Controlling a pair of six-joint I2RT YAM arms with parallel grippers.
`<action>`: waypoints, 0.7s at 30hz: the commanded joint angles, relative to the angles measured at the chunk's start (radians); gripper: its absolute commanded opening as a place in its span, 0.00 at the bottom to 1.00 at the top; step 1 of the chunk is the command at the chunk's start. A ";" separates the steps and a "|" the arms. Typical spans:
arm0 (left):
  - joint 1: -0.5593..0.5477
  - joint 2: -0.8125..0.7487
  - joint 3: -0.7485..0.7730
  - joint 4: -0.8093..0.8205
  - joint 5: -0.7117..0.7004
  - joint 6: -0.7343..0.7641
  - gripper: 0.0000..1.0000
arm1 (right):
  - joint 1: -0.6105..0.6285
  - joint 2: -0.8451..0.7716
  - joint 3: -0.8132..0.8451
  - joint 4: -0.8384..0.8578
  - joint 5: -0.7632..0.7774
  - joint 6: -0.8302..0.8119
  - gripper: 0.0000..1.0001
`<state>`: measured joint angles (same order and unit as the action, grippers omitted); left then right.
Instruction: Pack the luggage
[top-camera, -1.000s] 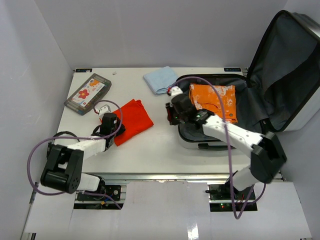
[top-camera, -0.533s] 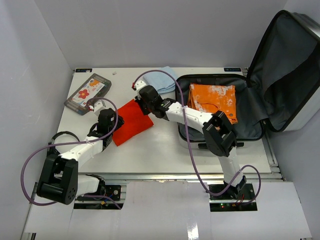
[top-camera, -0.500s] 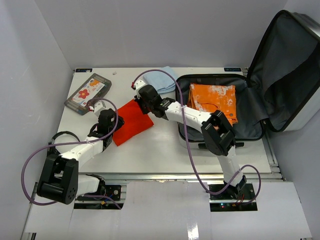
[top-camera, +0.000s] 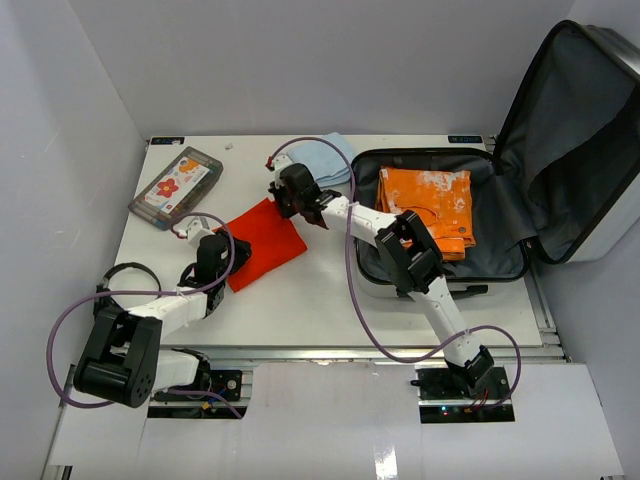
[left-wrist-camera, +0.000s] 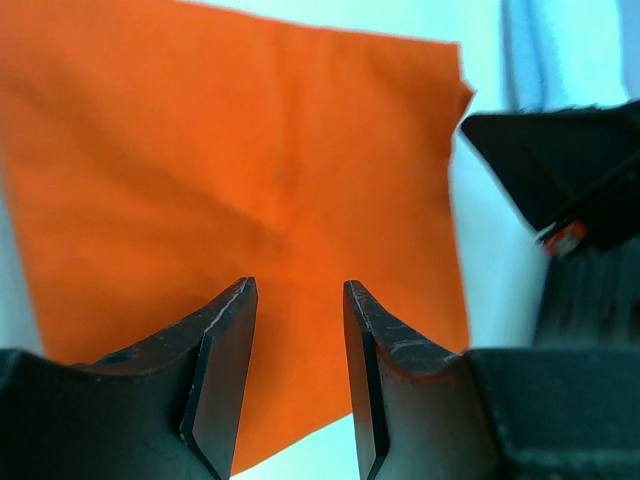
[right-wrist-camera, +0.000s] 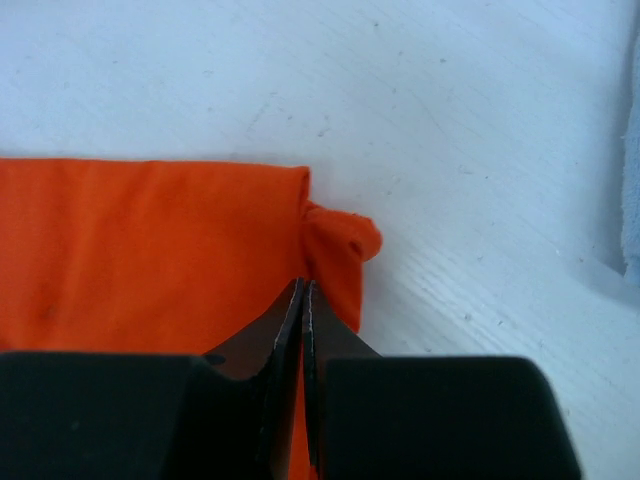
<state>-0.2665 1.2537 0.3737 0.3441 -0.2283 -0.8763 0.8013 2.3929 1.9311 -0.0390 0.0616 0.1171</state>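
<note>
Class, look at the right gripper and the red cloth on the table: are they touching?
Touching. In the right wrist view the right gripper is shut on the corner of the red cloth, and the fabric bunches up at its tips.

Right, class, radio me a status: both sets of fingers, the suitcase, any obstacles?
Right fingers shut on red cloth corner. Left fingers open over same cloth. Suitcase open, orange garment inside. Blue cloth lies beside it, no blockage seen.

Passable along near edge of table (top-camera: 300, 300); blocked at far-left corner by grey case (top-camera: 176, 187); at right edge by luggage (top-camera: 575, 140).
</note>
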 joint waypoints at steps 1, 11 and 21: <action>-0.004 -0.016 -0.039 0.066 -0.011 -0.009 0.51 | -0.027 0.049 0.040 0.110 -0.051 0.044 0.08; -0.004 -0.014 -0.034 0.061 -0.040 -0.003 0.52 | -0.053 0.007 -0.016 0.126 -0.057 0.012 0.08; -0.004 0.041 -0.013 0.072 -0.037 -0.007 0.52 | -0.036 -0.099 -0.078 0.137 -0.049 -0.049 0.08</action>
<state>-0.2665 1.2859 0.3355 0.3904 -0.2497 -0.8803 0.7513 2.3844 1.8603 0.0334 0.0269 0.1106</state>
